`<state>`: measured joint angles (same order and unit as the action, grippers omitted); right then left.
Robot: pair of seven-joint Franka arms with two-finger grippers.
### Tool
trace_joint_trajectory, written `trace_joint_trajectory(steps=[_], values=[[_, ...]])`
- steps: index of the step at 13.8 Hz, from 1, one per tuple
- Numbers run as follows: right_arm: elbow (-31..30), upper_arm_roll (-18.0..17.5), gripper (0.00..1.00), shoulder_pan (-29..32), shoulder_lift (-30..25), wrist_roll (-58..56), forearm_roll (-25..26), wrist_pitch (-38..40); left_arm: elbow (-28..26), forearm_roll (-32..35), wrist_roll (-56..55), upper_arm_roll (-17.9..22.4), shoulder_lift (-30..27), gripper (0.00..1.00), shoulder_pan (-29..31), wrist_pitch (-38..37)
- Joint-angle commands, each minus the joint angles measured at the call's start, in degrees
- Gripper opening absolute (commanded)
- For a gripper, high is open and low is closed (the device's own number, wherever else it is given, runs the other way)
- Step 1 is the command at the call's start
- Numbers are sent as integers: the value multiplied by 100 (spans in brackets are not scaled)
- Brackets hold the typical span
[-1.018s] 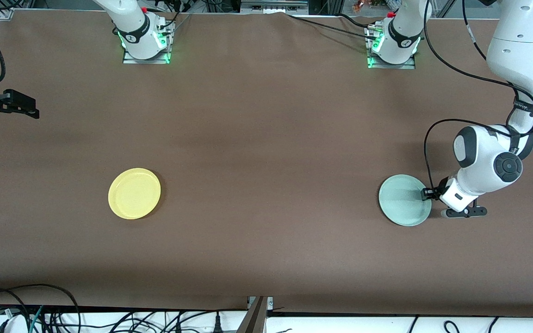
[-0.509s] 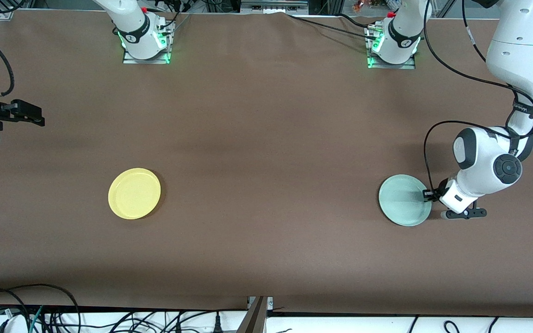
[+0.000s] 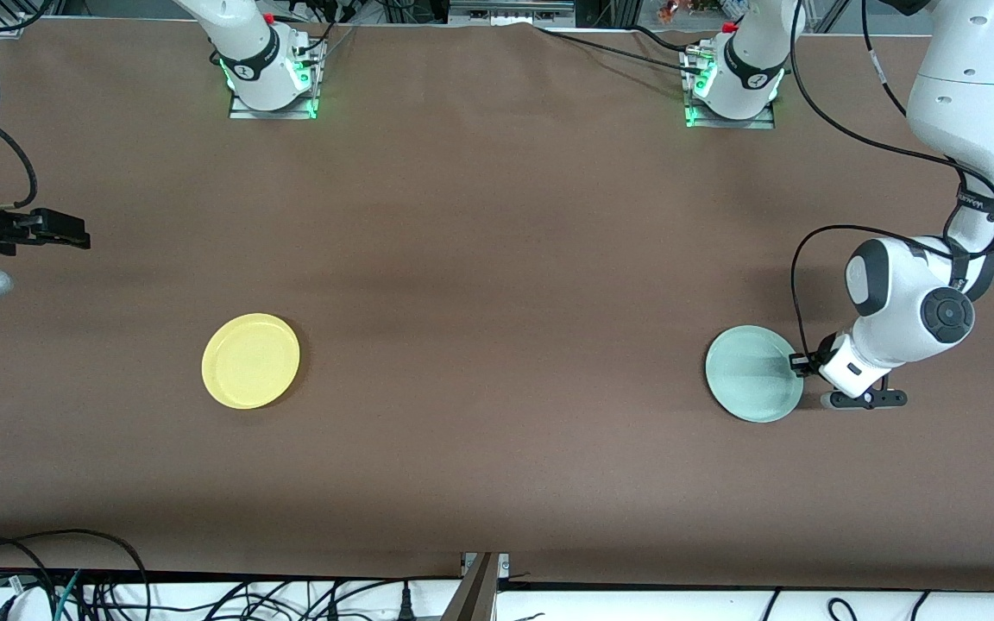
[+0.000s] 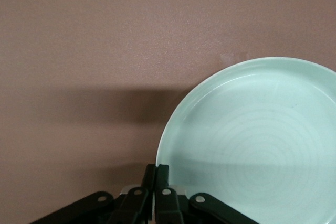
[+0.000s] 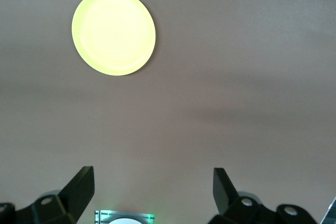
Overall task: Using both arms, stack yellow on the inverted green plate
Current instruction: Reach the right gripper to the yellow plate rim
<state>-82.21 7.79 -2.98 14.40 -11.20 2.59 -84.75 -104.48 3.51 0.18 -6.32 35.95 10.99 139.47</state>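
**Left gripper clamps green plate rim; right gripper drifts in**

Since a second ago the left gripper (image 3: 797, 363) has pinched fully closed on the rim of the green plate (image 3: 751, 373), and the right gripper (image 3: 66, 235) has slid a little way in from its arm's end of the table and toward the front camera.

- Green plate: flat on the brown table (image 3: 497, 285), hollow side up, toward the left arm's end. Left wrist view shows the fingers (image 4: 157, 174) together on the rim; grip at the plate's 3 o'clock in the front view.
- Yellow plate (image 3: 250, 360): on the table toward the right arm's end, rim up, well apart from the green plate, untouched.
- Right gripper: jaws spread wide, holding nothing, over bare table at roughly 10 o'clock from the yellow plate.
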Motion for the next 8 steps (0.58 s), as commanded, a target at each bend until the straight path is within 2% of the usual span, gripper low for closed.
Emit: trace_joint_trajectory(steps=[1, 4, 8], values=[[66, -32, 100, 193, 370, 57, -117, -356, 121, 141, 79, -28, 44, 0, 26, -51], [13, -50, 100, 149, 975, 101, -451, -874, 191, 141, 52, -36, -53, 0, -9, -113], [-75, -67, 100, 70, 1459, 205, -522, -1490, 200, 141, 70, -54, -236, 0, -9, -235]])
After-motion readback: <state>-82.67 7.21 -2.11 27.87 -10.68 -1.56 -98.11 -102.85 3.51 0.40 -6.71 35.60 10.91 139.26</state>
